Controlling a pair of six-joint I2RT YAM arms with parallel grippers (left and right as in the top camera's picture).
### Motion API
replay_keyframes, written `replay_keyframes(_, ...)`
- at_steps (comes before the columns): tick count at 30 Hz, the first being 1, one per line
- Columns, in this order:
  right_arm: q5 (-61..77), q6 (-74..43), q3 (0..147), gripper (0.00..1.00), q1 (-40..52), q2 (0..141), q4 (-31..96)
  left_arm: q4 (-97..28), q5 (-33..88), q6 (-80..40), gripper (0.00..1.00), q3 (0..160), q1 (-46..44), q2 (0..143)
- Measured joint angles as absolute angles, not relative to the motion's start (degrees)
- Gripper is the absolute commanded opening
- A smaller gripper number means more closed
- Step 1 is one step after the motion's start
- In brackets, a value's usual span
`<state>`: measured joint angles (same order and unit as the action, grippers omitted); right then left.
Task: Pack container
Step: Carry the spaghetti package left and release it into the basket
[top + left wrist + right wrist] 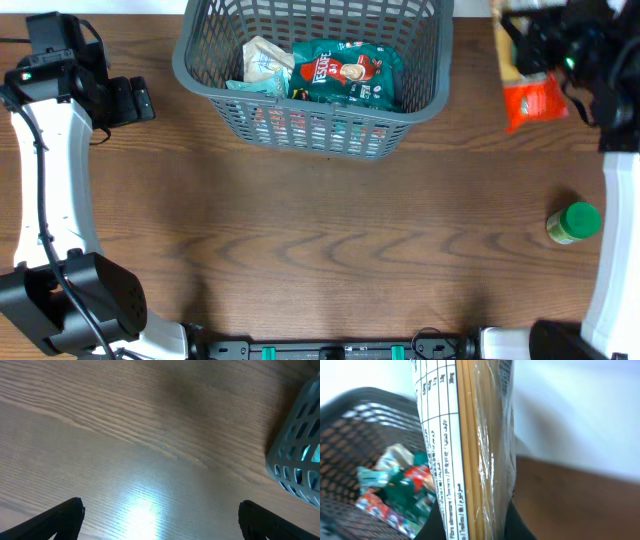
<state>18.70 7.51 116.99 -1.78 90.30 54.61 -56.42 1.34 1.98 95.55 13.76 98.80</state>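
We see the container (310, 128) at the far side of the table (320, 240), near the middle. It is a big dark grey basket with holes in its sides. A teal packet (345, 72) with red on it lies inside, and a pale packet (262, 62) lies just to its left, touching it.

The left arm (45, 170) is off to the left of the container. Its jaws are wide apart and hold nothing. In the left wrist view, the two dark fingers (65, 520) sit at the bottom corners with only bare brown wood between them. A corner of the container (295, 455) peeks in at the right side.

The right arm (620, 240) reaches up to the far right corner. Its jaws are clamped tight on a packet of spaghetti (535, 100). From above, the packet is just to the right of the container, beside it and not over it. In the right wrist view, the packet of spaghetti (475, 450) stands tall and fills the middle. It is clear plastic with a white label of small print down one side. Behind it on the left we see the container (350, 425) with the teal packet (405, 485) inside.

A small jar with a green lid (574, 222) stands on the table at the right, well apart from the container.
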Motion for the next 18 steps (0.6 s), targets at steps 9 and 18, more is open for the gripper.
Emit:
replay_keyframes(9, 19.8, 19.2, 130.0, 0.01, 9.4, 106.9, 49.1, -56.4, 1.3, 2.0, 0.98, 95.5, 13.8, 98.8)
replay_keyframes(18, 19.5, 28.0, 130.1, 0.01, 17.6, 119.1, 44.7, -56.4, 1.3, 2.0, 0.98, 95.5, 13.8, 98.8)
